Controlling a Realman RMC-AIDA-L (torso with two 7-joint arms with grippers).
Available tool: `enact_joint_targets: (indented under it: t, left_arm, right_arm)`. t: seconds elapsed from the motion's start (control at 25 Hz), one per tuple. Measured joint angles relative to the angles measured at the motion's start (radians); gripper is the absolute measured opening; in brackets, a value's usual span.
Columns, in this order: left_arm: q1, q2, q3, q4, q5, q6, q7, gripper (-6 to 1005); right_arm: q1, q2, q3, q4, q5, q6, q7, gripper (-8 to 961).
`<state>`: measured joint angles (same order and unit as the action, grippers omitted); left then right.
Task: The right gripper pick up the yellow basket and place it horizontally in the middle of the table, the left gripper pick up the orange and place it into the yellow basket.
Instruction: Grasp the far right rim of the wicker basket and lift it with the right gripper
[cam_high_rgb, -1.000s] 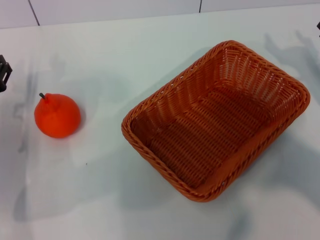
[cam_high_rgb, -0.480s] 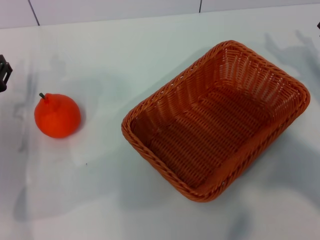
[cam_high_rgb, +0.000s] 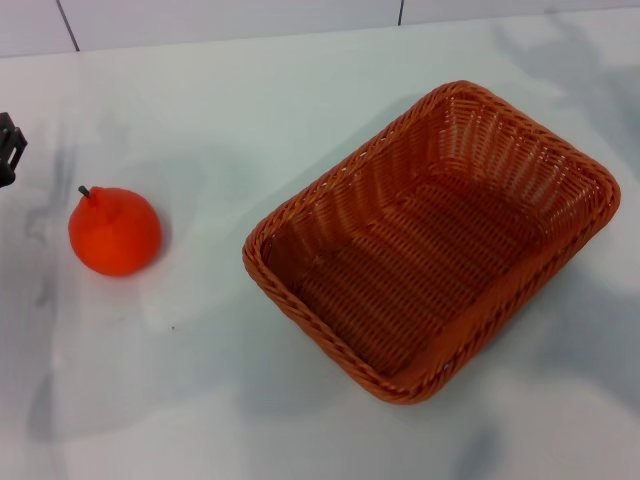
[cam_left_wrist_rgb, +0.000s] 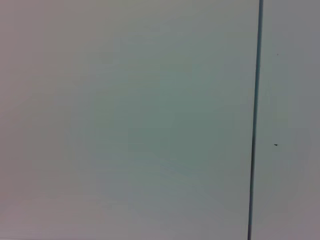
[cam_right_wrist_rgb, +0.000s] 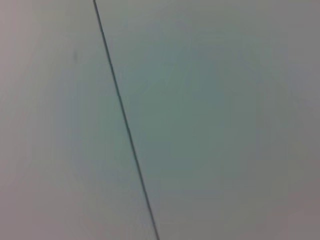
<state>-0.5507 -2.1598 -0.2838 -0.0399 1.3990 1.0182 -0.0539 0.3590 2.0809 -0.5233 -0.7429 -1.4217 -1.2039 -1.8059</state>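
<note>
Yellow basket (cam_high_rgb: 432, 240) sits empty and skewed on the right half of the table (cam_high_rgb: 200, 400), bearing no readable label. Well apart to its left lies the orange (cam_high_rgb: 114, 231). Farther back, the left gripper (cam_high_rgb: 8, 148) barely shows at the edge; its fingers' state cannot be told.

one yellow basket (cam_high_rgb: 432, 240), one orange (cam_high_rgb: 114, 231) — one table (cam_high_rgb: 200, 120)

1. Woven wicker, orange-brown, ribbed and rough, with braided rim: yellow basket (cam_high_rgb: 432, 240).
2. Matt, faintly dimpled skin with short dark stem: orange (cam_high_rgb: 114, 231).
3. Smooth white top with soft sheen: table (cam_high_rgb: 200, 120).
4. Black, hard, matt part at 9 o'clock edge: left gripper (cam_high_rgb: 8, 148).
</note>
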Motion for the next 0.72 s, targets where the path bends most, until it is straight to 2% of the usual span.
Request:
enact_joint_targets:
  t: [0.16,0.28,0.44,0.52,0.72]
  left_arm:
    - [0.0,0.0,0.0,0.0,0.0,0.0,0.0,905]
    - [0.004,-0.001,0.0,0.0,0.001,0.0,0.0,905]
    - [0.008,-0.001,0.0,0.0,0.004,0.0,0.0,905]
    - [0.009,0.0,0.0,0.0,0.006,-0.004,0.0,905]
    - [0.003,0.0,0.005,0.007,0.007,-0.041,0.001,905]
  right_arm:
    - [0.015,-0.011,-0.042,-0.145,-0.114,0.001,0.253,945]
    - [0.048,-0.029,-0.049,-0.249,-0.304,-0.029,0.501,945]
    - [0.112,-0.074,-0.032,-0.315,-0.531,-0.142,0.801,945]
    - [0.148,-0.096,-0.011,-0.336,-0.632,-0.215,0.9,944]
    - [0.273,-0.133,0.049,-0.381,-0.941,-0.412,1.072,944]
